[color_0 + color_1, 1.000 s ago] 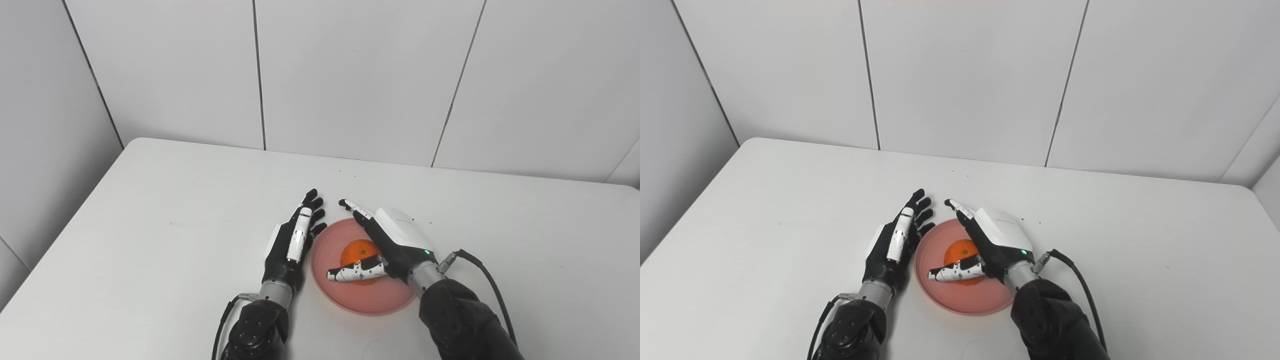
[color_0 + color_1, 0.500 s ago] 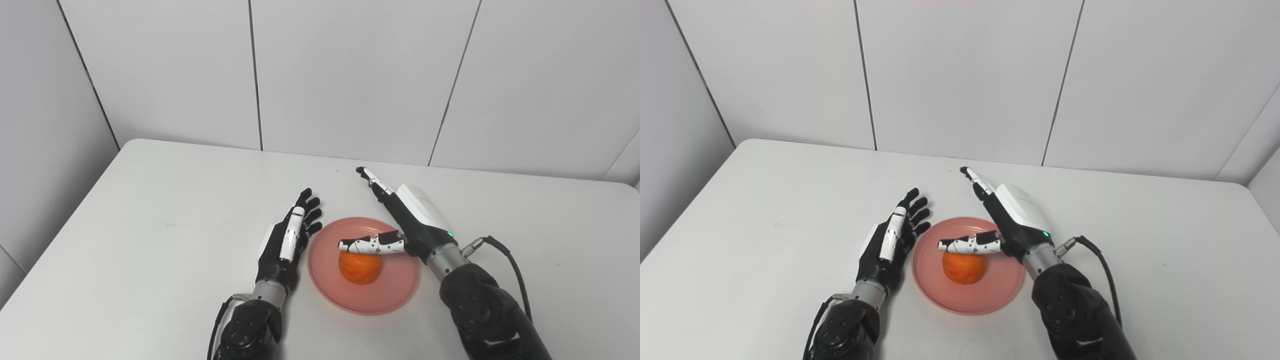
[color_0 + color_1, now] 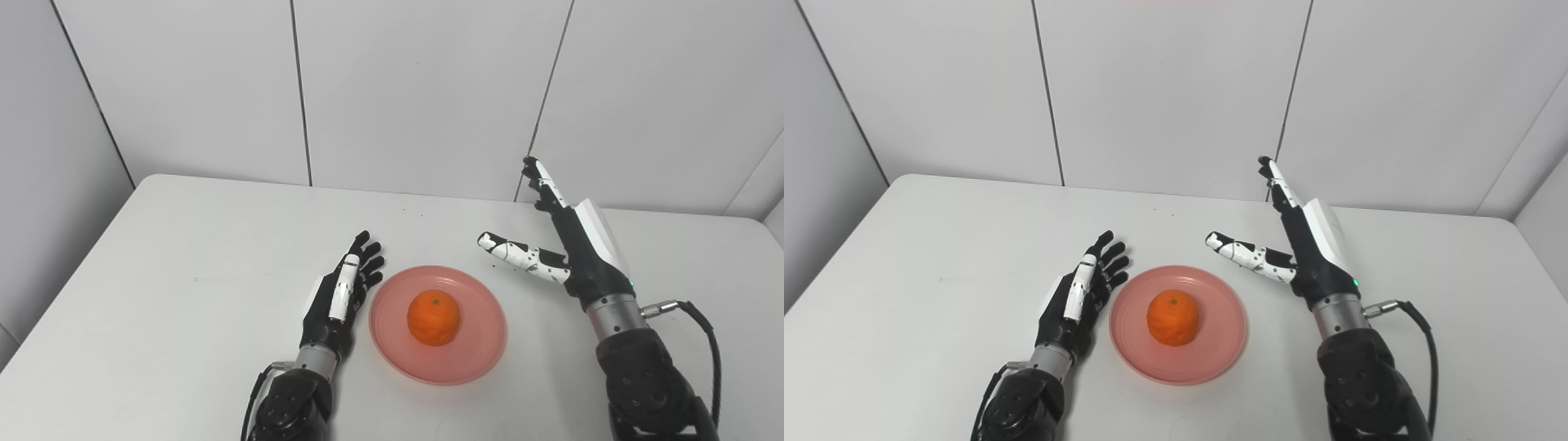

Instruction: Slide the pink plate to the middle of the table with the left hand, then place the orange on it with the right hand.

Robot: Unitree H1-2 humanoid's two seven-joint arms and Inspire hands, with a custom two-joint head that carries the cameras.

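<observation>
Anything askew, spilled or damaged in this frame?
Nothing stands out. The orange sits upright in the pink plate, both hands open and clear of it: left hand beside the rim, right hand raised off to the side.

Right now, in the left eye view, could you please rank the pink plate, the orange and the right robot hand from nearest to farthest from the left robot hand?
Measured from the left robot hand:
1. Pink plate: its left rim lies just beside the fingers.
2. Orange: at the plate's centre, further right.
3. Right robot hand: open and raised, beyond the plate's right side.
</observation>
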